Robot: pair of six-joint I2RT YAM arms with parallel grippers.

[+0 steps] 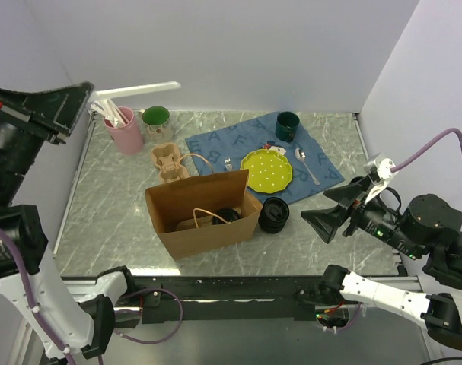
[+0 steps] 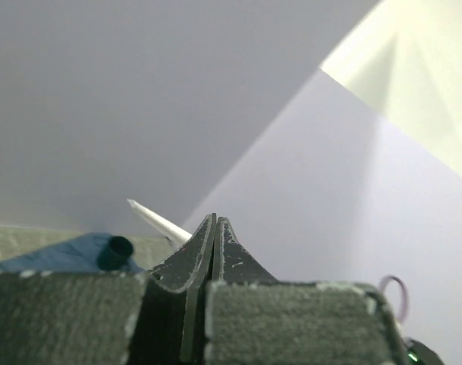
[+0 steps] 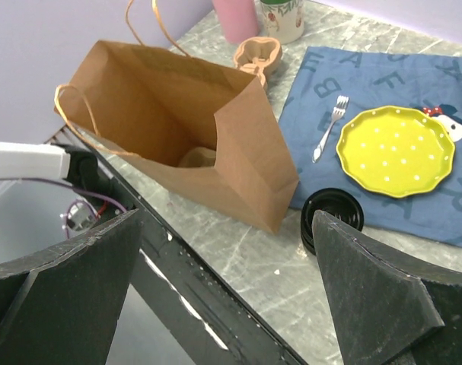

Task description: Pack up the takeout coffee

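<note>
Two takeout cups are accounted for. The first cup (image 1: 227,215) is seen only as a dark round lid low inside the brown paper bag (image 1: 208,236), and is judged to be already packed. The second cup (image 1: 274,214) is stood on the table just beside the bag's right end, at the near edge of the blue placemat (image 1: 215,144). The task is therefore judged to be about half done, with that second cup yet to be lifted in. The right gripper (image 1: 331,210) is held near this cup but apart from it, its jaws spread wide with nothing between them. The left gripper (image 1: 82,93) is raised well away at the far left, its fingers pressed together on a thin white straw. A tan carrier (image 1: 167,162) is stood behind the bag.
</note>
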